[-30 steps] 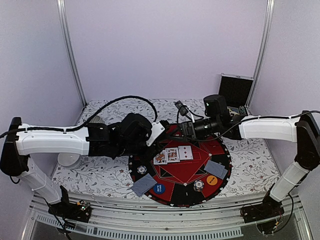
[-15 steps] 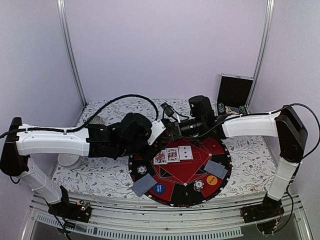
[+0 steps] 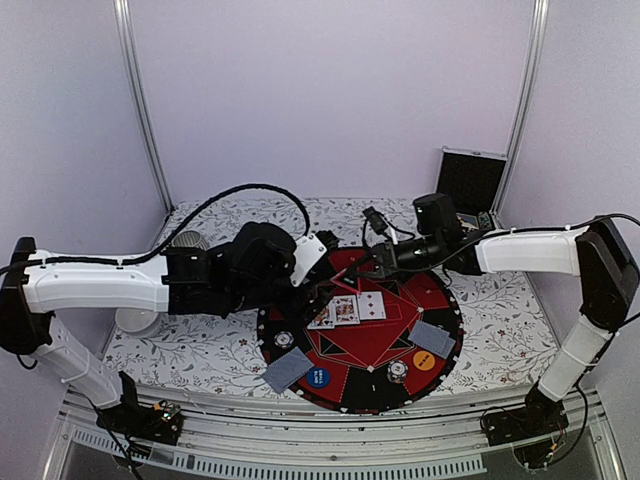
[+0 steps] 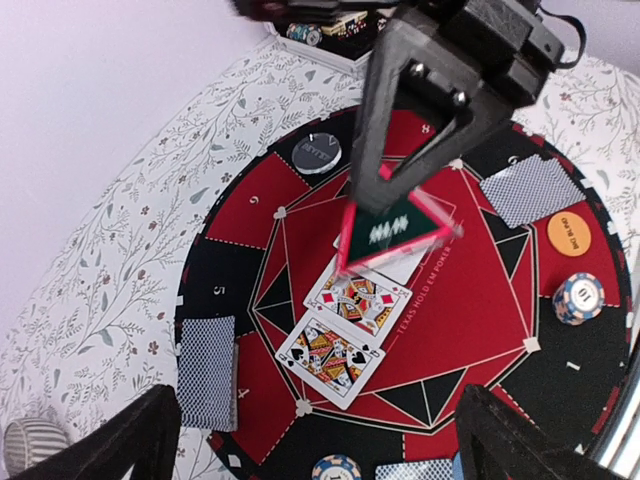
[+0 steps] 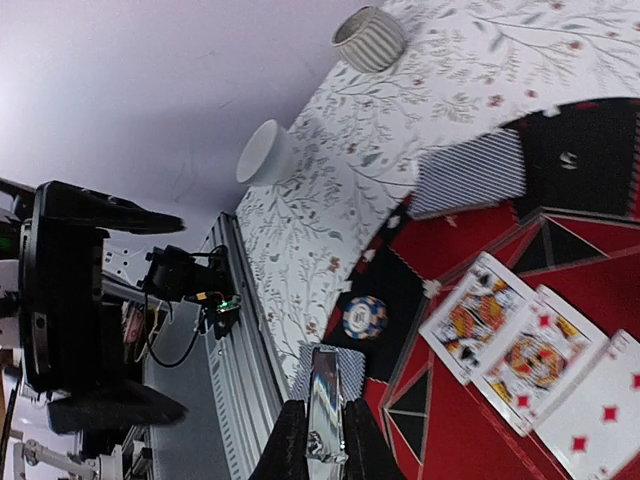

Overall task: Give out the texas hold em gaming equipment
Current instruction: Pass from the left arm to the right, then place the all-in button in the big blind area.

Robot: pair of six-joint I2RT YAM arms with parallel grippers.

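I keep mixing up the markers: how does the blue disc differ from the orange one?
The blue disc lies left of the striped chip at the mat's near rim; the orange disc lies right of it. The blue disc sits right of the left face-down card; the orange disc sits nearer the arms than the right face-down card. Both are round and lie flat.

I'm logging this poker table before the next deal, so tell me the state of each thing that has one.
Left gripper: open, empty.
Held card: in the air, tilted.
Right gripper: shut on it.
Middle cards: three, face up.
Edge cards: face down.
Case: open.
Cup: upright.
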